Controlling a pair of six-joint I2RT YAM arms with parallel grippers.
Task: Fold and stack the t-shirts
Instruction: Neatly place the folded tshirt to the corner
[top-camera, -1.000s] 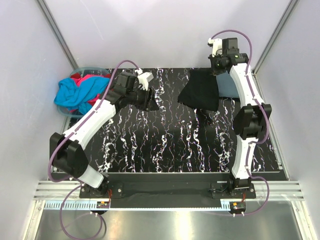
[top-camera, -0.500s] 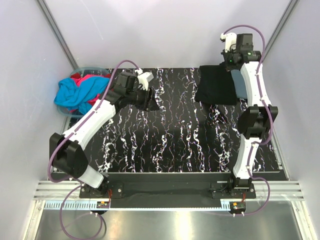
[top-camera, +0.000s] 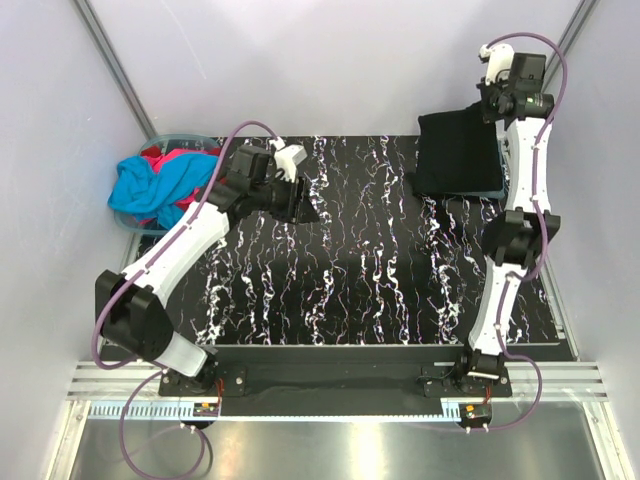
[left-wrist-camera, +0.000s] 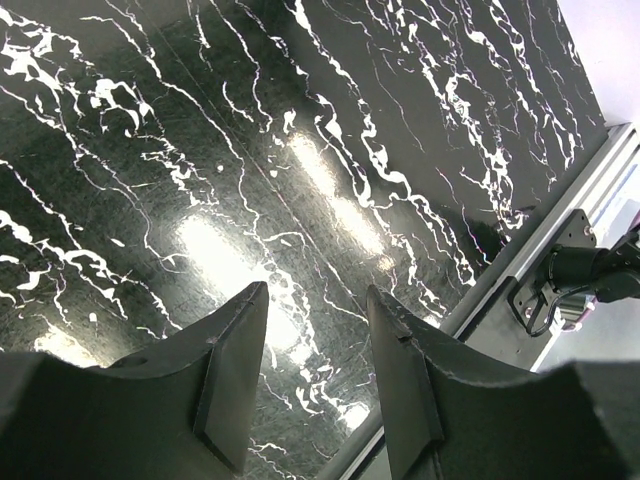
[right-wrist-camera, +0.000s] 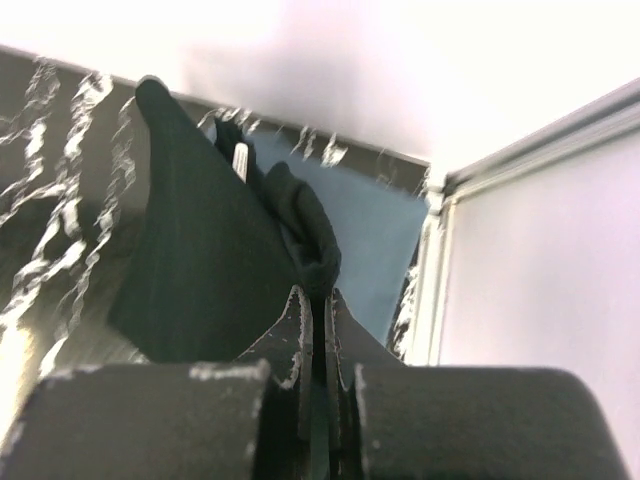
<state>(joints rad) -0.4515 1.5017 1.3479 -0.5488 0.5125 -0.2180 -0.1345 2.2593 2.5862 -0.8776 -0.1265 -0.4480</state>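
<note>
My right gripper (top-camera: 497, 108) has swung out to the far right corner of the marbled table (top-camera: 330, 270). A second ago it was nearer the middle of the far edge. It is pressed shut on a bunched edge of the black t-shirt (top-camera: 455, 152), and the wrist view shows that fold caught right at the tips of the right gripper (right-wrist-camera: 318, 298). The shirt has travelled with it and now hangs as a squarer, tidier panel than before. Whether its lower edge touches the table I cannot tell. Just beyond the black t-shirt (right-wrist-camera: 200, 265), the slate blue-grey t-shirt (right-wrist-camera: 378, 240) lies flat in the corner.

My left gripper (top-camera: 305, 205) has not moved. It hovers over the table's left half with the left gripper (left-wrist-camera: 317, 290) spread and nothing between its fingers. The cyan t-shirt (top-camera: 160, 188) and the red t-shirt (top-camera: 160, 155) sit heaped in the plastic tub (top-camera: 130, 226) (same heap as before).
</note>
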